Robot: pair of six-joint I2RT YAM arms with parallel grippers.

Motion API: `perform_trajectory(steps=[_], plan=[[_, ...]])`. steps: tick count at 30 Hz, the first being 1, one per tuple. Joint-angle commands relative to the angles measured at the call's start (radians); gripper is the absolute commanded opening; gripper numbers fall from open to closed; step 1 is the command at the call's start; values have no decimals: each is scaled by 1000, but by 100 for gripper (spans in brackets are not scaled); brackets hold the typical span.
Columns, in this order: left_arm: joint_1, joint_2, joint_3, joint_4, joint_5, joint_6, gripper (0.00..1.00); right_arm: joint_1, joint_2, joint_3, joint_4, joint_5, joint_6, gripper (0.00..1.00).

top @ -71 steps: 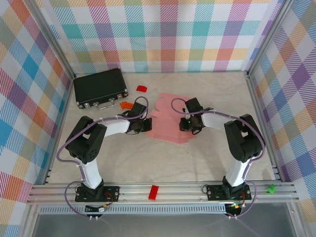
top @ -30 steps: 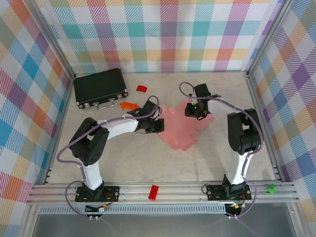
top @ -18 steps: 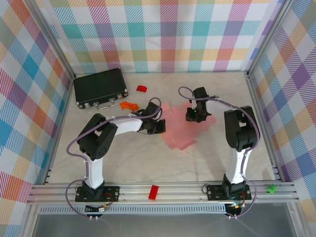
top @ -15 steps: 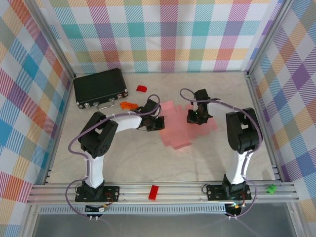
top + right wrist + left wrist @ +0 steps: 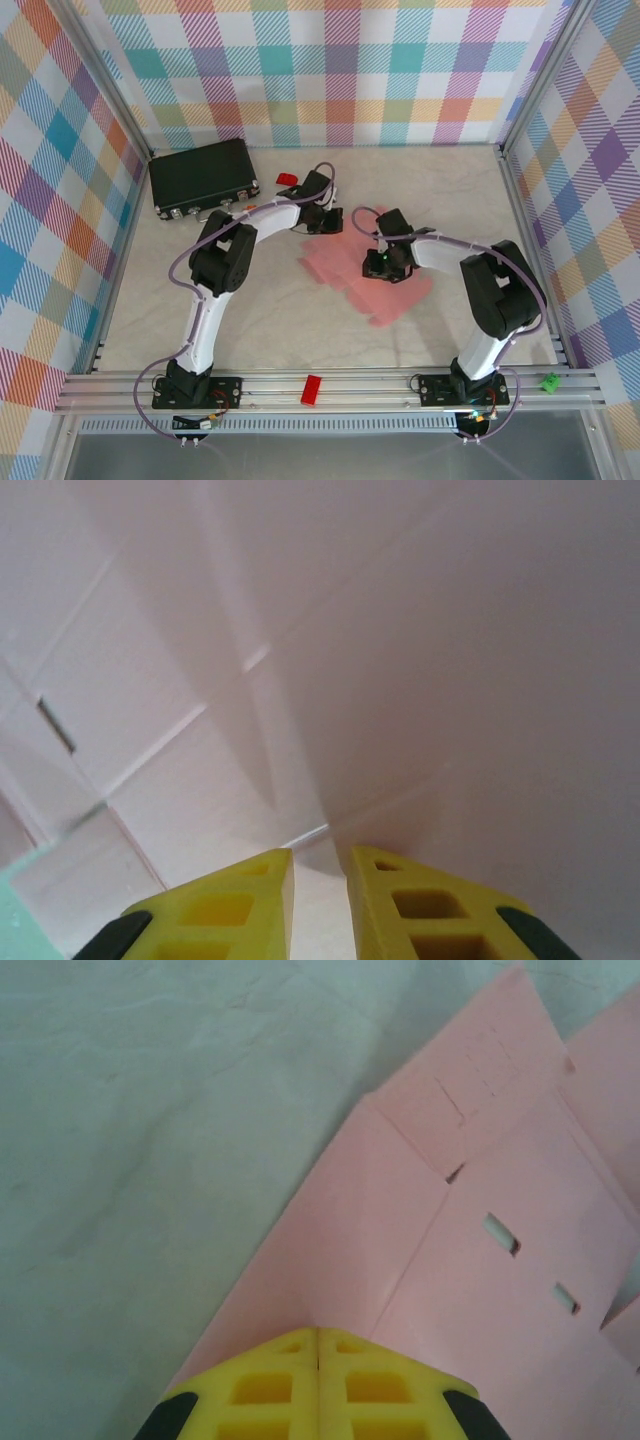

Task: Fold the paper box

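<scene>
The paper box [image 5: 352, 272] was a flat pink sheet lying in the middle of the table [image 5: 250, 320]. It had flaps and small slots cut in it.

The left claw [image 5: 325, 218] was at the far left corner of the sheet. In the left wrist view its yellow fingers [image 5: 270, 1380] were pressed tight together, resting on the pink sheet [image 5: 480, 1260] just inside its edge.

The right claw [image 5: 383, 264] sat on the middle of the sheet. In the right wrist view the claw [image 5: 318, 858] was only a little bit apart. A shadow on the sheet [image 5: 450, 660] ran down to that small gap.

A black case [image 5: 203, 178] lay in the far left corner, well apart from the sheet. A small red block [image 5: 288, 179] lay beside it.
</scene>
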Motion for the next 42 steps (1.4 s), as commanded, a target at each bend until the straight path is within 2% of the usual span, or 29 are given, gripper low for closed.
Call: perform_trajectory(steps=[1, 6, 10, 14, 17, 22, 25, 28, 33, 42], plan=[[15, 67, 81, -105, 32, 51, 0, 51, -9, -57, 39, -32, 111, 24], [15, 116, 204, -158, 86, 62, 0, 110, -12, -65, 180, -62, 196, 24], [15, 109, 306, -224, 106, 72, 5, 122, -66, -51, 186, 3, 204, 24], [15, 37, 338, -256, 76, 68, 25, 109, -143, -25, 112, 98, 140, 26], [15, -43, 301, -251, 51, 64, 35, 75, -172, -6, 74, 108, 85, 27], [16, -209, 121, -232, -109, 59, 51, 2, -150, 26, 47, 34, -23, 27], [19, -287, -4, -231, -247, 29, 58, -4, -106, 53, 30, 5, -71, 26], [28, -333, -106, -218, -329, -11, 67, -2, -56, 56, 38, -27, -70, 24], [36, -307, -142, -210, -302, -16, 69, 4, 3, 23, 86, -44, -34, 22], [41, -207, -103, -215, -275, -27, 67, 36, 50, -12, 126, -29, 20, 20]])
